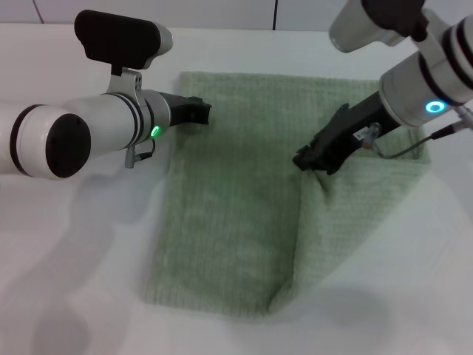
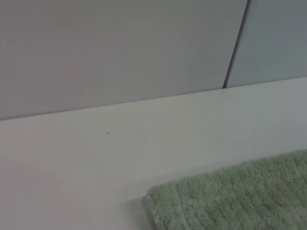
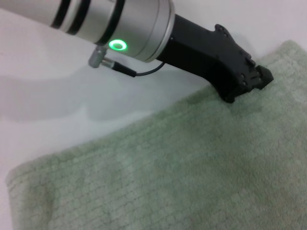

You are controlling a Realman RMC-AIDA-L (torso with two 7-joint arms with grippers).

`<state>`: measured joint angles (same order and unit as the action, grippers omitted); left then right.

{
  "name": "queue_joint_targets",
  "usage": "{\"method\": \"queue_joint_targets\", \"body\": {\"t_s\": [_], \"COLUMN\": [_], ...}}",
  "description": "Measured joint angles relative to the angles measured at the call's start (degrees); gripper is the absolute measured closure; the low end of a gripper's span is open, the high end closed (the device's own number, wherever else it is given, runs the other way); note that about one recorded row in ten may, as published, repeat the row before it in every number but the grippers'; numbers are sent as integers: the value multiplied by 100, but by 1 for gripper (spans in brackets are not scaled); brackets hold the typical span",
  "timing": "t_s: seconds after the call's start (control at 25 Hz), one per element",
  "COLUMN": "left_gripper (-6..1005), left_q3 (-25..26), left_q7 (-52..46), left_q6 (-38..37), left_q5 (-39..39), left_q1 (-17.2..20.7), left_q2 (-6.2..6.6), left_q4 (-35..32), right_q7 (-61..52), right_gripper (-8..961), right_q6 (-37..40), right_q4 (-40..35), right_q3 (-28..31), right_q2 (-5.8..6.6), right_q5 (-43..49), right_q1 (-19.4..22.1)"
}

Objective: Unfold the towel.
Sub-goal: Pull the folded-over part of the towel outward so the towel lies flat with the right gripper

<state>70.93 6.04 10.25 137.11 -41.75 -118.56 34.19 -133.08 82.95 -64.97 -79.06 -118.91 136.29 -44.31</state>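
The left gripper (image 1: pixel 201 112) is closed; its black tip rests at the towel's (image 1: pixel 229 200) left edge, upper left of centre in the head view. The right gripper (image 1: pixel 310 161), right of centre, pinches a raised fold of the cloth. The pale green ribbed towel lies mid-frame on the white table (image 1: pixel 66 259), its right part doubled over.

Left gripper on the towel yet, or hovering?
Touching: right wrist view shows the left gripper pressed onto the towel edge, no gap.
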Motion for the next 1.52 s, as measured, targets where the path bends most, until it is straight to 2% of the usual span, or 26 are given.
{"method": "queue_joint_targets", "body": {"t_s": [0.48,1.52], "left_gripper": [1000,1000], "left_q3": [-2,-4], "left_q7": [3,3], "left_q6": [39,51], "left_q5": [0,31], "left_q1": [0,35], "left_q2": [0,9], "left_q4": [24,69], "right_q7": [-431,-1202], "right_gripper": [924,920], "right_q6": [1078,2483], "right_q4": [-1416,-3018], "right_q3": [69,6], "right_q2": [9,-3], "right_q5": [6,493], "right_q1": [365,961]}}
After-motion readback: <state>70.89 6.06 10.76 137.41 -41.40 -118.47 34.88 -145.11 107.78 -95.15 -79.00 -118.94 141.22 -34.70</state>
